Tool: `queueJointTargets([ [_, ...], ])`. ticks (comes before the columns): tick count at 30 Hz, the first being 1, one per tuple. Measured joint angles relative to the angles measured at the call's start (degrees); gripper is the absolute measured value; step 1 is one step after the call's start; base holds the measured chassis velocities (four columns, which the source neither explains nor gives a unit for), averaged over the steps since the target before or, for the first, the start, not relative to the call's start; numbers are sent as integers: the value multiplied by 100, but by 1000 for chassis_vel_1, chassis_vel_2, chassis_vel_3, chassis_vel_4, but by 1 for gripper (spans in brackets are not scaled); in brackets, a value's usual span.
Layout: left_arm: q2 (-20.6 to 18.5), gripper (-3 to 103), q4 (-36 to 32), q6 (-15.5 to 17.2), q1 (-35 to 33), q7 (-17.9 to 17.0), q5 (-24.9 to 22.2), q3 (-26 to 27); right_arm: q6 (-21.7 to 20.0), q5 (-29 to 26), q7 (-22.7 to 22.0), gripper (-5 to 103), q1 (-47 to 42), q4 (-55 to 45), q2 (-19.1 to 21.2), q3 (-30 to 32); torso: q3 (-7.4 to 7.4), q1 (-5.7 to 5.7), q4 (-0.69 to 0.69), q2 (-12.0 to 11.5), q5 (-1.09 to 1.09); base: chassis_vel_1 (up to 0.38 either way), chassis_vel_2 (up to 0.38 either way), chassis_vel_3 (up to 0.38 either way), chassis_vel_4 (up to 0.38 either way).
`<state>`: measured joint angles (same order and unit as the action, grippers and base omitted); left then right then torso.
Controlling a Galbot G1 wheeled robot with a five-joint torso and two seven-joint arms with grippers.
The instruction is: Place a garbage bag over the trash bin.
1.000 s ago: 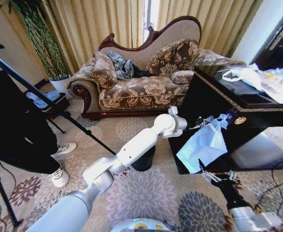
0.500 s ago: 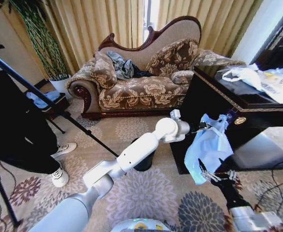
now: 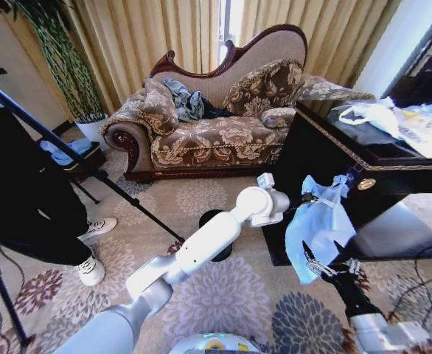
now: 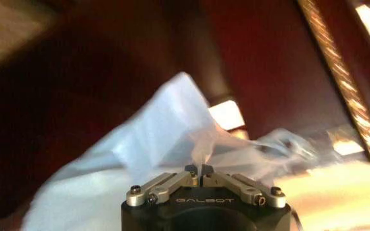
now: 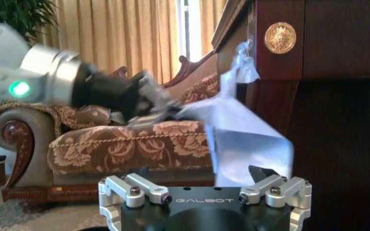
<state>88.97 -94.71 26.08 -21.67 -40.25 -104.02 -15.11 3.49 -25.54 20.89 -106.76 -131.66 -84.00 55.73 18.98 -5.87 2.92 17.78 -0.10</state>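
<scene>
The robot's long white left arm reaches forward across the room, and its left gripper [image 3: 309, 197] has the top of the garbage bag [image 3: 318, 228] pinched; in the left wrist view the jaws are closed tight together on a fold of the pale blue plastic [image 4: 172, 139]. The bag hangs loose in the air in front of the dark wooden desk [image 3: 363, 158], its crinkled body drooping down toward the patterned carpet [image 3: 223, 295].

The right gripper [image 3: 321, 264] sits low, just in front of the bag's lower part, with its jaws spread wide apart and nothing between them; from the right wrist view the hanging plastic [image 5: 246, 139] dangles just beyond them.

The trash bin [image 3: 214, 234] stands on the carpet, partly hidden behind the left forearm, well to the left of the bag and apart from it. Beyond it a floral sofa [image 3: 216, 125] stands against the gold curtains.
</scene>
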Motion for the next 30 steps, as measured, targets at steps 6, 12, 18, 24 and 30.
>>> queueJointTargets([
  [6,-880,0,-634,-27,-561,-130,-247,662,-28,-10,-2,100,42,37,35,-18,0,0,-1,0,-3,0,0,0,0],
  [12,-1901,0,-1555,129,-1325,-102,-729,1333,-84,-23,-9,100,96,64,89,-56,0,-1,0,0,-2,0,0,0,0],
  [18,-2904,0,-2132,252,-2483,176,-908,2311,-96,-88,-13,100,90,78,166,-12,0,0,-1,0,-4,0,0,0,0],
  [24,-3769,0,-2418,406,-4169,556,-1022,4355,-115,-102,-9,100,185,200,213,-76,-1,1,-3,0,-5,0,0,0,0],
  [30,-3961,0,-2137,456,-4306,608,-1268,5170,-116,-103,-1,100,214,205,179,-88,0,0,0,0,-4,0,0,0,0],
])
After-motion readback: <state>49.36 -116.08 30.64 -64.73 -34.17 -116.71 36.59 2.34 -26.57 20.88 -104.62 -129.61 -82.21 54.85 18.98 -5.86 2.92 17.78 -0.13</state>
